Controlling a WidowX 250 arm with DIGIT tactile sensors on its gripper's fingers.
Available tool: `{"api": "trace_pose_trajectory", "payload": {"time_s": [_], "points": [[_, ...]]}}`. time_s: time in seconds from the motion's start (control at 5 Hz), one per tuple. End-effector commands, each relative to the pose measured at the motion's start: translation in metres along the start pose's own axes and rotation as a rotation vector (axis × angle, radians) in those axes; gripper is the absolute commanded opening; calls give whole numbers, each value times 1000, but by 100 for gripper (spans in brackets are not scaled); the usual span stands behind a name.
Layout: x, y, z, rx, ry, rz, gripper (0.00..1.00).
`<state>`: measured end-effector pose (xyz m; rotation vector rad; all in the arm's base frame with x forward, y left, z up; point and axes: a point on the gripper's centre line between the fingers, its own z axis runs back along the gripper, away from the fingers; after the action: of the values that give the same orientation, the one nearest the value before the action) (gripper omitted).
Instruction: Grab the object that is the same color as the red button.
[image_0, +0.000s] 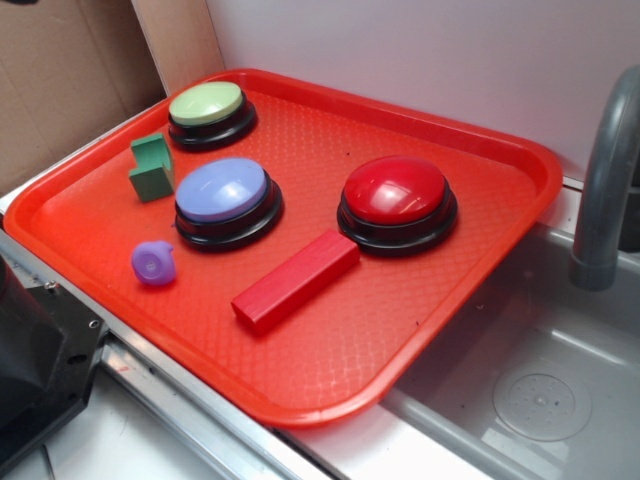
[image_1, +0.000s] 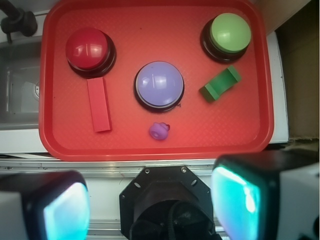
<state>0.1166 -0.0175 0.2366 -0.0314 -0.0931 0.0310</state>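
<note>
One long red block (image_1: 98, 104) lies flat on the tray (image_1: 230, 135), one end just beside the red button (image_1: 88, 48), its long axis running away from the end effector (image_1: 150, 200), which hangs released, well back and right of it.

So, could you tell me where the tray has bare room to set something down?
The widest free patch lies on the red tray between the red block and its sink-side rim. Another lies behind the red button. It is crowded around the lilac button, green block and green button.
</note>
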Motion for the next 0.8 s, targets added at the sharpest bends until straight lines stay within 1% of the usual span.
{"api": "trace_pose_trajectory", "payload": {"time_s": [0.0,0.2,0.4,0.6], "points": [[0,0,0,0,0,0,100],[6,-11,-12,-11,-13,-2,100],[16,-37,-39,6,-41,44,100],[30,-64,-70,24,-66,43,100]]}}
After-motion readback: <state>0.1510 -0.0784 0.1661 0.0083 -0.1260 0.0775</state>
